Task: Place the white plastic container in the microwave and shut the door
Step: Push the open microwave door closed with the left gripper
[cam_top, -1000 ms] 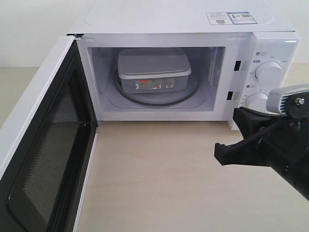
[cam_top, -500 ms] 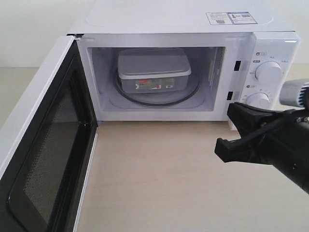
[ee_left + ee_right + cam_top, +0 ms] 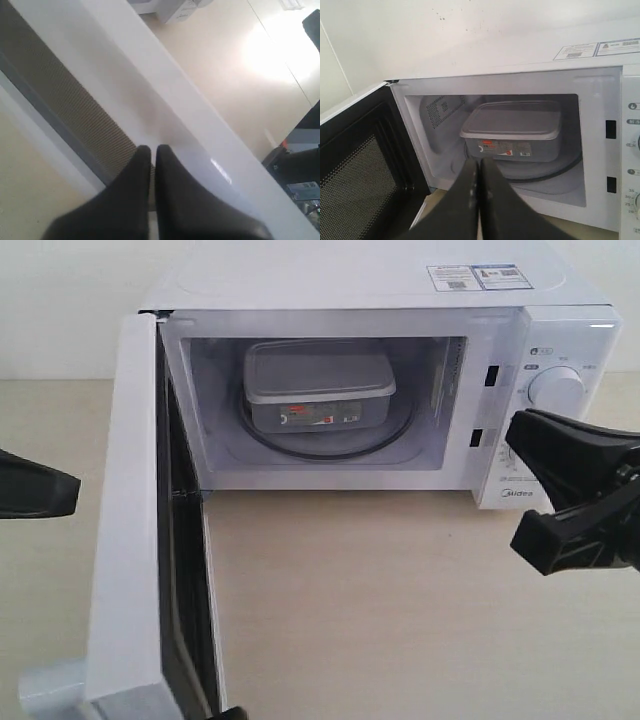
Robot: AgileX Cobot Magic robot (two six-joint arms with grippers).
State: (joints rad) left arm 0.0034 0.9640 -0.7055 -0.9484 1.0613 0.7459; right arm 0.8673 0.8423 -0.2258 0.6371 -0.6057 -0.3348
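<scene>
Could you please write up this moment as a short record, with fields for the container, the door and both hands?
container: white plastic container, lid on, sitting on the turntable inside the microwave
door: door open, standing out from the front
left hand: shut, tips at the door's outer face; contact unclear
right hand: shut, empty, in front of the microwave, clear of it
remaining: close the door

1. I read "Midea" (image 3: 517, 495) low on the microwave (image 3: 330, 280) control panel (image 3: 570, 340), right of the frame.
2. In my right wrist view, "35" and "30" stand on the dial scale (image 3: 634, 196), lower right edge.
3. The top stickers (image 3: 478, 277) and the white plastic container label (image 3: 318, 418) are too small to read.
</scene>
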